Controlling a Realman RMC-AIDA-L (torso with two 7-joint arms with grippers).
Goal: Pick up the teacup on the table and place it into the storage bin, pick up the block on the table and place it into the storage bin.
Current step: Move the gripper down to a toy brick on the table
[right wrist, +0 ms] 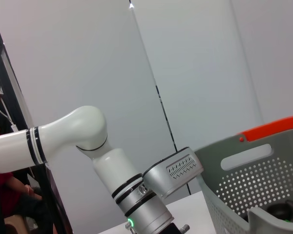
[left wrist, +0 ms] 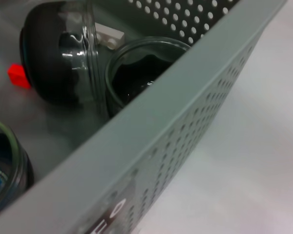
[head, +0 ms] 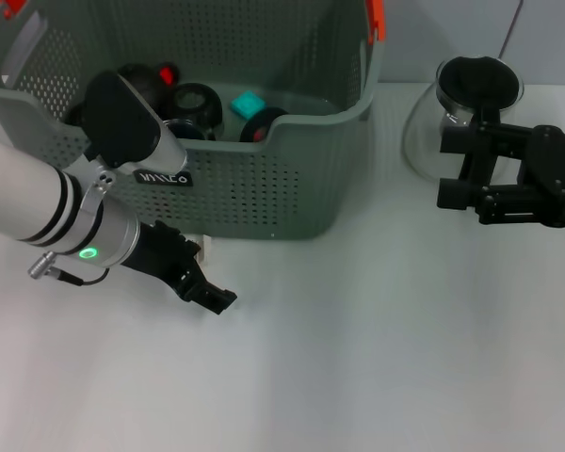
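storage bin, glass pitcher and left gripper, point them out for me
storage bin [head: 292,188]: head view, on its perforated front wall.
glass pitcher [head: 420,132]: head view, on the clear glass body left of the right arm.
left gripper [head: 207,294]: head view, at the black fingertips, low over the table before the bin.

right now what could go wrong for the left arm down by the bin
The left end effector sits low on the table close to the storage bin front wall, so lifting or swinging could bump and shove the bin. The bin already holds several dark glass cups, so anything dropped in could knock glass. The right end effector sits against the glass pitcher.
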